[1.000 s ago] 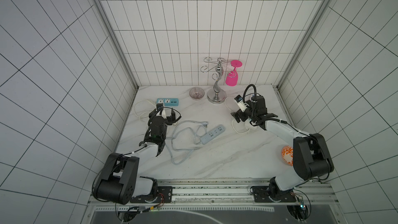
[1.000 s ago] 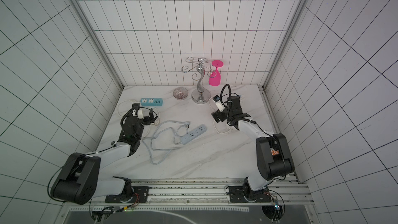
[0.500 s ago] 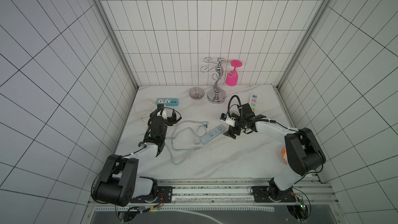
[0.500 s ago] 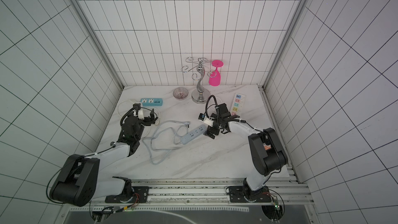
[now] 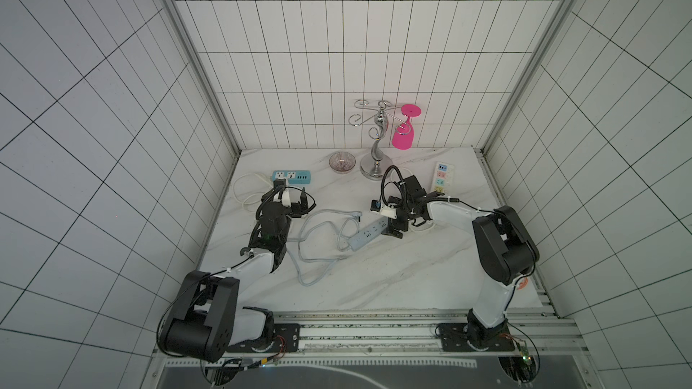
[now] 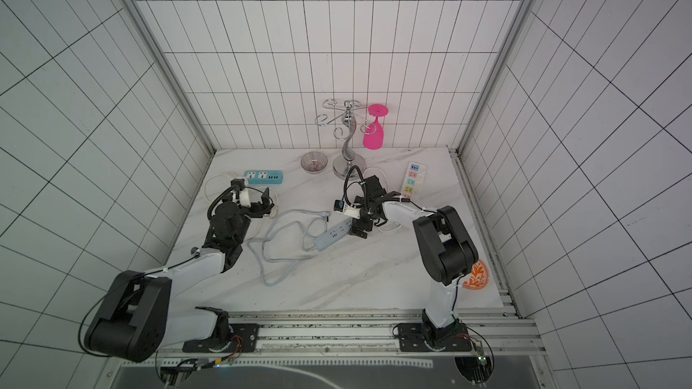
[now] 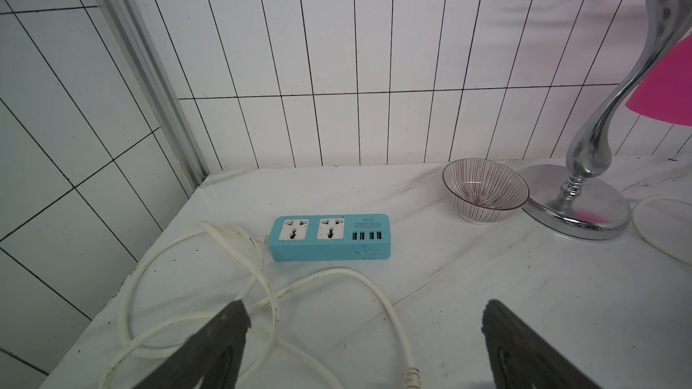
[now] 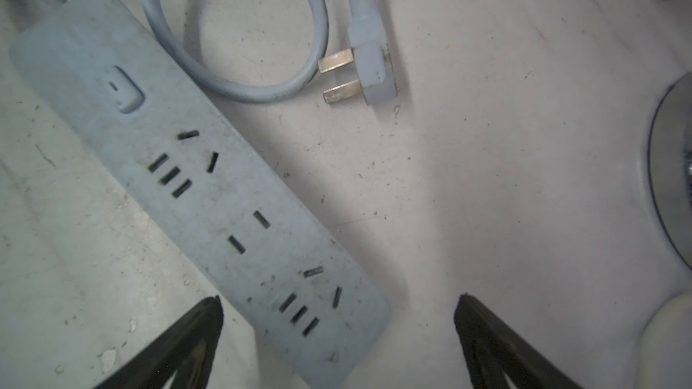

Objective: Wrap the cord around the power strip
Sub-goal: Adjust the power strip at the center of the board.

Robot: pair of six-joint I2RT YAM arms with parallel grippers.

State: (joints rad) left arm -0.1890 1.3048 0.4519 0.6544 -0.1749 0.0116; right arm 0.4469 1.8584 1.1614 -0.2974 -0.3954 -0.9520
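The right gripper point(image 8: 339, 304) hovers wide open and empty over the cord-free end of the pale blue power strip point(image 5: 369, 235) lying mid-table, its cord point(image 5: 318, 256) loose in loops beside it, while the left gripper point(image 7: 365, 316), also open and empty, sits apart, so closing on the strip likely comes next.

Right end effector point(image 6: 356, 228) over the power strip point(image 6: 332, 237) (cord point(image 6: 270, 256) sprawled beside).

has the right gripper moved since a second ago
Yes. The right gripper has swung away from the white strip with coloured sockets and now hangs open over the end of the power strip.
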